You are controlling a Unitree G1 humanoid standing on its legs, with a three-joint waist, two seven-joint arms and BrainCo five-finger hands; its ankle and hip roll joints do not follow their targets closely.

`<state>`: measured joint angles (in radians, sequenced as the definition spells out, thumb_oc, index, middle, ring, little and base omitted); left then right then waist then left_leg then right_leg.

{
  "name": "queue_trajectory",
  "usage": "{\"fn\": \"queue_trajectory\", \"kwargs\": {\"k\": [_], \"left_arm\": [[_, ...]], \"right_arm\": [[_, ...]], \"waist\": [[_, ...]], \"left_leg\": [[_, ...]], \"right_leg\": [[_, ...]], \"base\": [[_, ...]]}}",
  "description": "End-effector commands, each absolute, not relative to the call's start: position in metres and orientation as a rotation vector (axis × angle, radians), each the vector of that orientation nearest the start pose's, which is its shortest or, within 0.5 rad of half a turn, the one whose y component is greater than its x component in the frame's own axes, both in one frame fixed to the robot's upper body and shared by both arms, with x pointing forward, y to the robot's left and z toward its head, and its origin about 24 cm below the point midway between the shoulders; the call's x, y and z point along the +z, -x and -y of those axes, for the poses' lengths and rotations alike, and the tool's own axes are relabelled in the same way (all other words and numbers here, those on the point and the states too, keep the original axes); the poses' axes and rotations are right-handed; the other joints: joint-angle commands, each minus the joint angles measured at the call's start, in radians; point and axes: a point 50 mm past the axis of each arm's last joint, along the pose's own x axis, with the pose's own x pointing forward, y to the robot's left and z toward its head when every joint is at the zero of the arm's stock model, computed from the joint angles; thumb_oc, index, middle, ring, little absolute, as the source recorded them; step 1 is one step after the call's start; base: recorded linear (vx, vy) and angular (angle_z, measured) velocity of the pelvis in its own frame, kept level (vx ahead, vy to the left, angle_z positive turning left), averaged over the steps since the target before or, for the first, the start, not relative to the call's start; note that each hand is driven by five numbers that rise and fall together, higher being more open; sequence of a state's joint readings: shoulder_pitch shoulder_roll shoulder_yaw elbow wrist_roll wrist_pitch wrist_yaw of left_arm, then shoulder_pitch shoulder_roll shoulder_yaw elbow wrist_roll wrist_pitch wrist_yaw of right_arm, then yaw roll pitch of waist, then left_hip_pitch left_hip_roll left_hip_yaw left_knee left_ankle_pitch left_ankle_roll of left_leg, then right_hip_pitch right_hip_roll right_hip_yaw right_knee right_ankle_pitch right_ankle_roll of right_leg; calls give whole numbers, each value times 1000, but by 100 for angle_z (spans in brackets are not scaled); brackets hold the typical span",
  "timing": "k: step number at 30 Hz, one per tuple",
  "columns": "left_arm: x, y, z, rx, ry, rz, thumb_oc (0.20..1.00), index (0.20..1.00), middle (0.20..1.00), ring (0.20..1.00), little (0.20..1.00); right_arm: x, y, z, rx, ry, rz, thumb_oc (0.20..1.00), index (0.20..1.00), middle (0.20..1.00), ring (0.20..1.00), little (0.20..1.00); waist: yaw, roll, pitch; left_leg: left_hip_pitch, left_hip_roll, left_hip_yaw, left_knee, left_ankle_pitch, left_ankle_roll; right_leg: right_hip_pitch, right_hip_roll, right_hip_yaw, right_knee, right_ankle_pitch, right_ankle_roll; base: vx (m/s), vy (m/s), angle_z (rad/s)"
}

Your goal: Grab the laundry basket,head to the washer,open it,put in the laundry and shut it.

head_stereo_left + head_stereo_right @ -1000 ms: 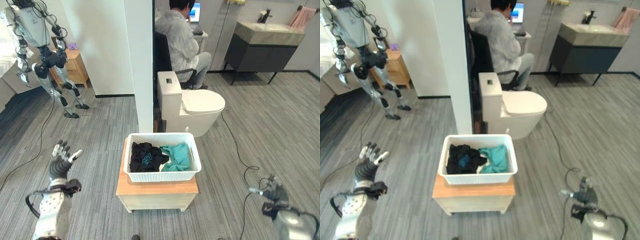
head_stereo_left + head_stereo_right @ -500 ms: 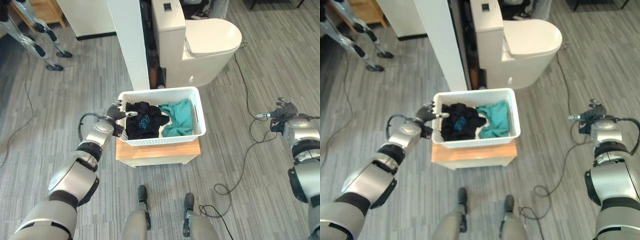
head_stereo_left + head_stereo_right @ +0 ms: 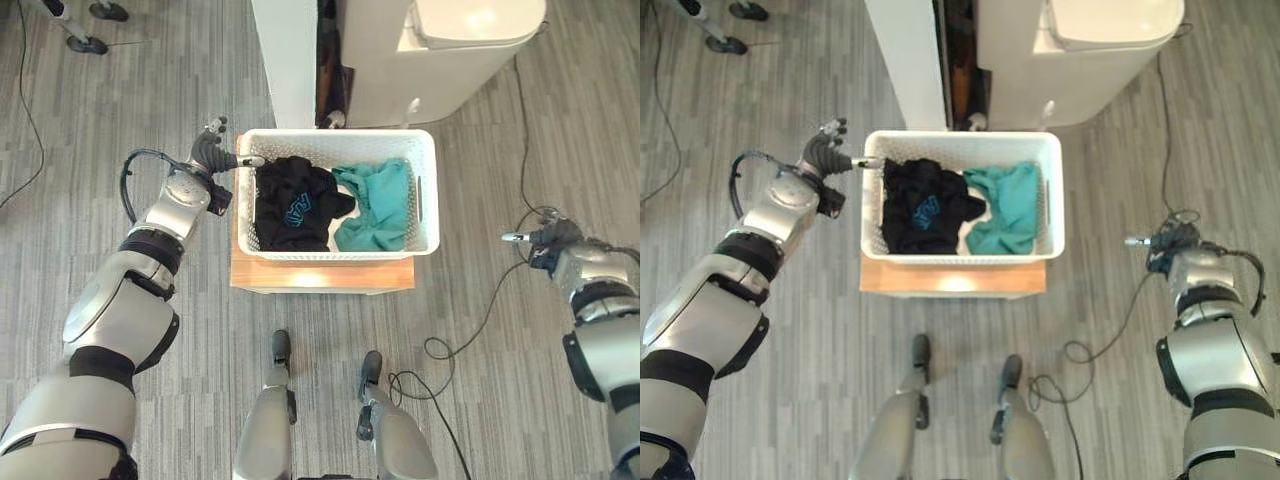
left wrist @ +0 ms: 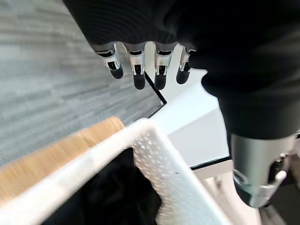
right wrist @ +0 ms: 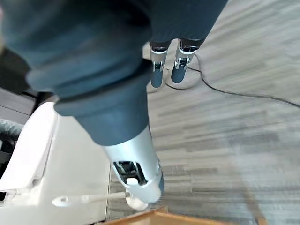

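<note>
Silver fingers of our left hand [image 3: 205, 160] are relaxed and open, thumb reaching over the left short rim of the white perforated plastic laundry basket [image 3: 426, 190], closed on nothing. That basket sits on a low light-wood stand [image 3: 320, 277], long axis running left to right, holding a black garment [image 3: 292, 205] and a teal garment [image 3: 380, 205]. Blue print on the black cloth is unreadable. Our right hand [image 3: 548, 237] hangs well apart to the basket's right, fingers loosely extended; it has farther to travel.
</note>
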<state>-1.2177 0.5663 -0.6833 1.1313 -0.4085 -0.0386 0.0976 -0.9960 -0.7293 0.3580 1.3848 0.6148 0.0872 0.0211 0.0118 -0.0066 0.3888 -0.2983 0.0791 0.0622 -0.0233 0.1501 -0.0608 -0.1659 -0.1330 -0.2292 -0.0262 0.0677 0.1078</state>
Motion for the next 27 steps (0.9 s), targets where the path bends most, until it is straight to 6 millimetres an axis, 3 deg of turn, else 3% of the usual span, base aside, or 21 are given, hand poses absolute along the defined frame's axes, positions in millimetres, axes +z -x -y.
{"fn": "queue_trajectory", "kwargs": {"k": [1, 4, 6, 10, 27], "left_arm": [[223, -425, -217, 149, -698, 37, 1000, 1000, 1000, 1000, 1000], [215, -425, -225, 180, -804, -36, 1000, 1000, 1000, 1000, 1000], [215, -425, -225, 181, -803, -36, 1000, 1000, 1000, 1000, 1000], [203, -422, -236, 233, -800, -117, 1000, 1000, 1000, 1000, 1000], [215, -423, -232, 272, -792, -118, 1000, 1000, 1000, 1000, 1000]], "right_arm": [[158, -360, 362, -468, 202, -271, 1000, 1000, 1000, 1000, 1000], [166, -370, 349, -433, 212, -263, 1000, 1000, 1000, 1000, 1000], [167, -370, 349, -433, 212, -262, 1000, 1000, 1000, 1000, 1000], [173, -384, 325, -379, 207, -248, 1000, 1000, 1000, 1000, 1000], [178, -407, 273, -258, 192, -257, 1000, 1000, 1000, 1000, 1000]], "waist": [[6, 16, -20], [2, 16, -5], [2, 16, -4], [-7, 3, 9], [-11, -12, 31]], "left_leg": [[-2, 74, -14, 43, -25, -50], [-10, 74, -9, 47, -23, -51], [-10, 74, -9, 47, -23, -51], [-20, 77, -3, 51, -20, -51], [-63, 78, -2, 56, -12, -54]], "right_leg": [[-84, -59, 56, 80, -5, 39], [-99, -62, 57, 85, 0, 41], [-99, -62, 57, 85, 0, 41], [-111, -60, 61, 79, 11, 40], [-145, -52, 62, 61, 30, 37]], "base": [[0, 0, 0], [-23, 14, 0], [0, 0, 0], [-1, 5, -3], [-1, 0, -1]]}}
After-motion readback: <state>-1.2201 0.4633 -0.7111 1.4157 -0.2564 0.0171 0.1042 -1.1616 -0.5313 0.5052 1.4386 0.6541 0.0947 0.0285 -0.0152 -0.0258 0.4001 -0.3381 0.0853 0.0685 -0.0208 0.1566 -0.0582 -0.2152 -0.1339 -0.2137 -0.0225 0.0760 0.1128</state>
